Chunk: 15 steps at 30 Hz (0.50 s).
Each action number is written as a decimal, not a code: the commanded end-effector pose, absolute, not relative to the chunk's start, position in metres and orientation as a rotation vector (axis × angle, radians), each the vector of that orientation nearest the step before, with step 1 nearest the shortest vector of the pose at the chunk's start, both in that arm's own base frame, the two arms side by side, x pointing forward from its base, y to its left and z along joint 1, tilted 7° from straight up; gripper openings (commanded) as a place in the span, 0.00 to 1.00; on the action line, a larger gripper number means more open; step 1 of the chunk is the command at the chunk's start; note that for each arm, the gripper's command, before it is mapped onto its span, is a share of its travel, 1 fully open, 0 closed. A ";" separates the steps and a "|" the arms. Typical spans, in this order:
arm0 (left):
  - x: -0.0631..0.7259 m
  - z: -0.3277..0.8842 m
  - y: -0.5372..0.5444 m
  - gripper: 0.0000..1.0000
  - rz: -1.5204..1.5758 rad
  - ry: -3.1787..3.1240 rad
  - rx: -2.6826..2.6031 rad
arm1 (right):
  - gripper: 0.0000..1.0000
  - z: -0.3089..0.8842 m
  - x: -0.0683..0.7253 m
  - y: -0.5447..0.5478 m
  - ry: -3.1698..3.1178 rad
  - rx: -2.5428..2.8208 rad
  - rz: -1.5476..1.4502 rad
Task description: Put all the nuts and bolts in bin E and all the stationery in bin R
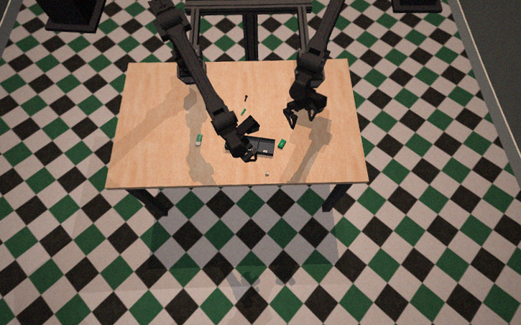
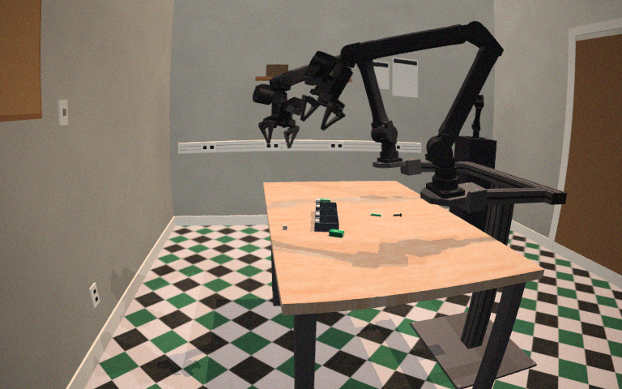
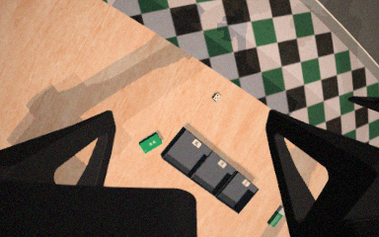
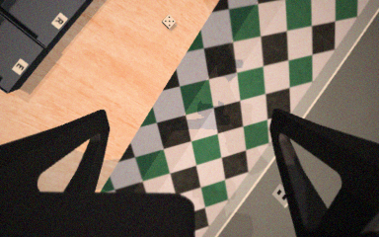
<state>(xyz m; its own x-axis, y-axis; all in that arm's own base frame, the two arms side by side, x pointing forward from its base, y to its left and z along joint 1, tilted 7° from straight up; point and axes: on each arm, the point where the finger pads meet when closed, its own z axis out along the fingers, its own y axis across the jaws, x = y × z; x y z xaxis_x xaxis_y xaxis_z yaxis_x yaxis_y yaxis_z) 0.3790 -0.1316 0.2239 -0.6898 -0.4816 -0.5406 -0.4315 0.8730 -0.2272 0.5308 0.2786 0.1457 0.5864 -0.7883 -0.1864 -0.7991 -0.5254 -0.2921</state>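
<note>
While the left claw (image 1: 250,154) (image 2: 279,142) is hovering above the row of dark bins, released with its fingers spread, the right claw (image 1: 300,116) (image 2: 316,121) is also hanging in the air, wide open and holding nothing. Seen from above, the black bolt (image 1: 245,98) (image 2: 398,214) is lying on the far part of the tabletop (image 1: 153,115) (image 2: 412,261), outside the bins, with a slim green piece (image 1: 243,111) (image 2: 375,214) near it (too small to identify). Bin R (image 2: 327,212) (image 3: 212,174) (image 4: 39,15) is sitting in the middle of the row, bin E (image 2: 326,206) (image 3: 237,191) (image 4: 10,54) at its left end. A green block (image 1: 281,144) (image 2: 336,232) (image 3: 150,142) is resting just right of the row, a green-and-white eraser (image 1: 198,139) (image 2: 324,200) (image 3: 275,216) is lying to its left, and a die (image 1: 267,174) (image 2: 284,227) (image 3: 216,97) (image 4: 169,22) is sitting near the near edge.
</note>
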 end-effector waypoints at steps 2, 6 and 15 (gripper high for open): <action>0.380 0.228 -0.132 1.00 -0.117 2.423 -0.658 | 1.00 0.152 0.532 0.280 1.280 -2.466 0.033; 0.380 0.228 -0.132 1.00 -0.117 2.423 -0.659 | 1.00 0.152 0.532 0.280 1.280 -2.466 0.033; 0.371 0.224 -0.130 1.00 -0.127 2.437 -0.697 | 1.00 0.152 0.532 0.280 1.280 -2.466 0.033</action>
<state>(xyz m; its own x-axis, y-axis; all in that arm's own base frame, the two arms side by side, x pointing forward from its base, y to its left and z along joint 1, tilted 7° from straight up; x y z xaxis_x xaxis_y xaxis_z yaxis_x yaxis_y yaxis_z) 0.3773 -0.1320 0.2223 -0.6931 -0.4864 -0.5320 -0.4350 0.8707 -0.2294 0.5308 0.2786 0.1457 0.5864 -0.7883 -0.1864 -0.7991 -0.5254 -0.2921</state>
